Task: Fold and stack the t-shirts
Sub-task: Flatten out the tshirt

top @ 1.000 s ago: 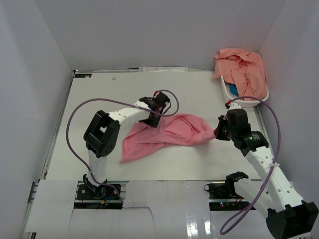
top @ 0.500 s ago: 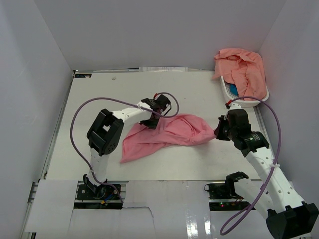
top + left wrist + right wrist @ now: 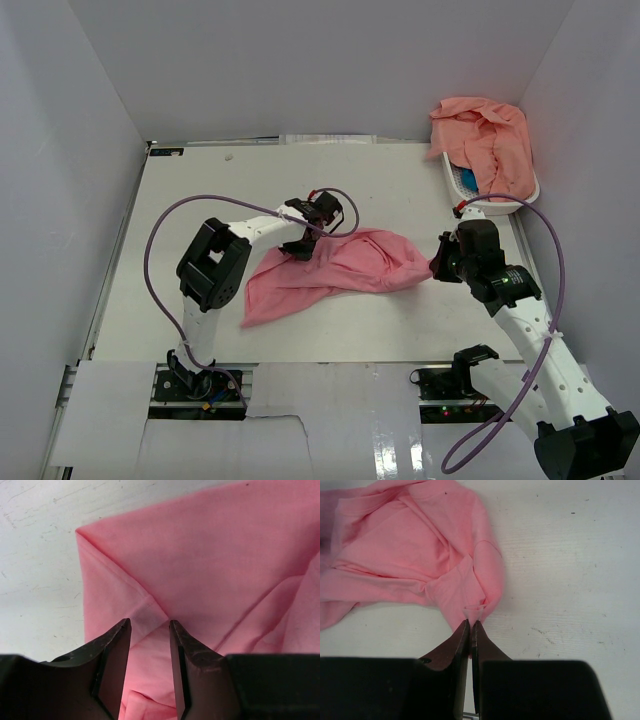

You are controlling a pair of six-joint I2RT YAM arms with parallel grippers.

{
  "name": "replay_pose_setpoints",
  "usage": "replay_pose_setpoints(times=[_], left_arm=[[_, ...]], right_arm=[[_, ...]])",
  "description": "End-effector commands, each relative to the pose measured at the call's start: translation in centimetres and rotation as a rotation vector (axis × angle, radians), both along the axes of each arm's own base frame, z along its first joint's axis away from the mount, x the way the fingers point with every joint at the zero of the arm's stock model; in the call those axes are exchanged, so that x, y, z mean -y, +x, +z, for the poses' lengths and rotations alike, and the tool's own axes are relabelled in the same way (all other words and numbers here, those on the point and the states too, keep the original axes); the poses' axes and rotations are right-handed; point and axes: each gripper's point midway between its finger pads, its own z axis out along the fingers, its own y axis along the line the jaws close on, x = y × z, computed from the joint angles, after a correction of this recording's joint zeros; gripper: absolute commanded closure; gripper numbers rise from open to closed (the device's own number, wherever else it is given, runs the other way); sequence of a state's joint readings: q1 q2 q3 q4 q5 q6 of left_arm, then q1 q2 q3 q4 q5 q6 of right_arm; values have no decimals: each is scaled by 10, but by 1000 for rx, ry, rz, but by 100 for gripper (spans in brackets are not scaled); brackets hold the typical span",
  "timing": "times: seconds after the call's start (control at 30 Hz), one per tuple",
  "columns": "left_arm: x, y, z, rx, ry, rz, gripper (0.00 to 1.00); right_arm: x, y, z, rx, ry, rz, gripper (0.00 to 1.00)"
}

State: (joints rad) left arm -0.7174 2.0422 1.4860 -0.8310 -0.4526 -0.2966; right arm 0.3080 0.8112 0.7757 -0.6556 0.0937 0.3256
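a: what colour is the soft cloth t-shirt (image 3: 340, 268) lying spread out?
b: plain rose pink, no print. the flat table top (image 3: 200, 190) under it is white, faintly scuffed grey.
a: and the heap of cloth t-shirts (image 3: 485, 135)?
b: plain salmon-peach. their slotted plastic basket (image 3: 500, 207) is white; the thin looping cables (image 3: 205, 199) are purple.

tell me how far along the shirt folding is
Done: nothing folded or stacked. In hand: one pink t-shirt lies crumpled on the table; the right gripper is shut on its edge, the left gripper straddles a seam, jaws apart. Left: fold it, then the salmon shirts heaped in the white basket.
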Motion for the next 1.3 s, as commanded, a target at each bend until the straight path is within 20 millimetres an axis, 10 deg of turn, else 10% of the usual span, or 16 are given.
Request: replay_pose_setpoints(times=[0.0,0.6,0.8,1.1,1.27], left_arm=[[4,5,7,27,-12,5,52],[7,12,-3,6,-23,17,59],[9,18,0,-2,-59,24,77],[7,21,3,5,-73,44,66],[5,23,2,-8,-93,58,94]], right_arm=[[-3,5,8,40,17,12,92],[-4,4,8,43,22,21,92],[-5,4,7,44,24,25,92],[-6,3,7,44,26,30,92],[-6,3,7,48,27,32,92]])
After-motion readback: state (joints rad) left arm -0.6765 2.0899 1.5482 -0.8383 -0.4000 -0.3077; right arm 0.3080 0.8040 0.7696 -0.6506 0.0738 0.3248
